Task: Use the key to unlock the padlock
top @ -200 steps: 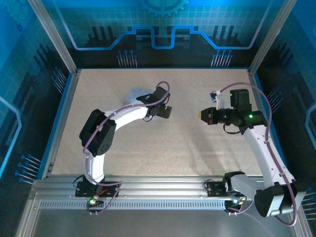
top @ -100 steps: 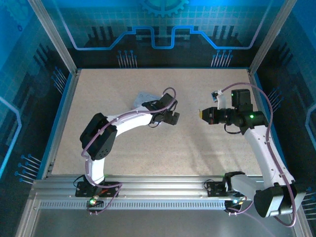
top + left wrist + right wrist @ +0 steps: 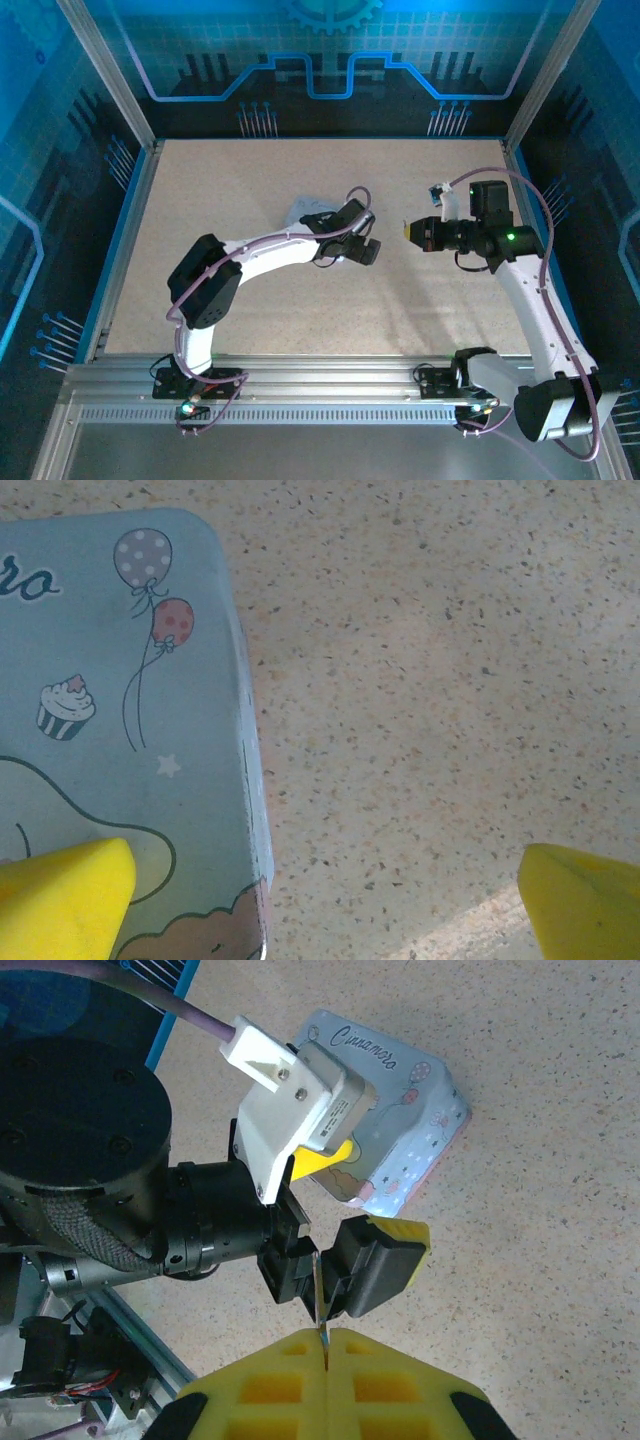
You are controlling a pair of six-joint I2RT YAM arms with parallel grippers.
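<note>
- The left pincer (image 3: 325, 890) is released: its two yellow pads (image 3: 62, 895) stand wide apart, with nothing between them.
- In the left wrist view, one pad hangs over the near corner of the tin (image 3: 150, 730) and the other over the bare speckled surface (image 3: 450, 680). The tin's long edge runs up between them.
- I cannot tell whether that pad touches the lid.
- The tin is pale blue-grey, with rounded corners and drawings of balloons, a cupcake and a star on the lid. It lies flat on the surface.
- From above, the left arm reaches to the middle of the surface, covering part of the tin. Its pincer sits just past the tin's right side.
- The right pincer (image 3: 325, 1340) is clenched, its yellow fingertips pressed flat together.
- A thin grey sliver, the key (image 3: 320, 1295), is seen edge-on in the seam between those fingertips. It sticks out towards the left pincer.
- In the right wrist view, the key's tip overlaps the black body behind the left pincer's nearer pad. I cannot tell whether it touches.
- From above, the right pincer slants downward, pointing left at the left pincer across a small gap of bare surface.
</note>
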